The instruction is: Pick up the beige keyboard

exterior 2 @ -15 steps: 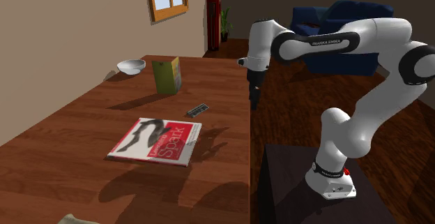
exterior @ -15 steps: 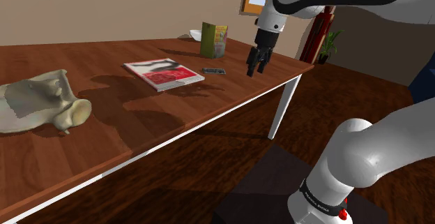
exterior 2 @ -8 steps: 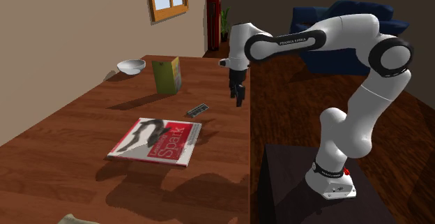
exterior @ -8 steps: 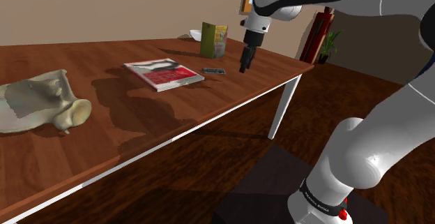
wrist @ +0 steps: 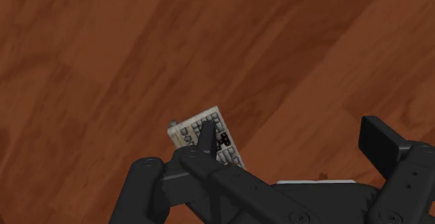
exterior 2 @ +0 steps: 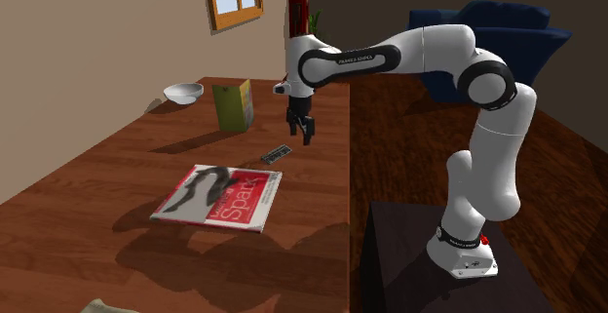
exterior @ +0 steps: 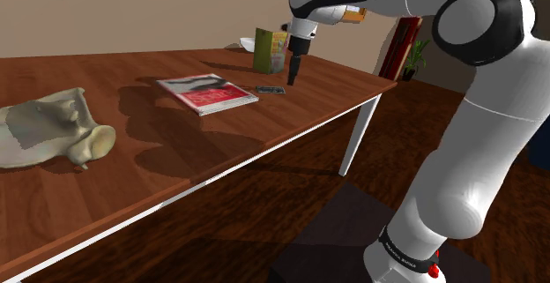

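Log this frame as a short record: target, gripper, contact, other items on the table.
target: small beige keyboard, flat on the wooden table, beside the red magazine
gripper: gripper open, pointing down, above the table close to the keyboard
contact: none; keyboard lies by one finger, not clasped
other items: green box, white bowl, pale lumpy object

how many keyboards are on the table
1: the small keyboard lies flat on the table beside the red magazine, nearly under the open end effector; none seems hidden
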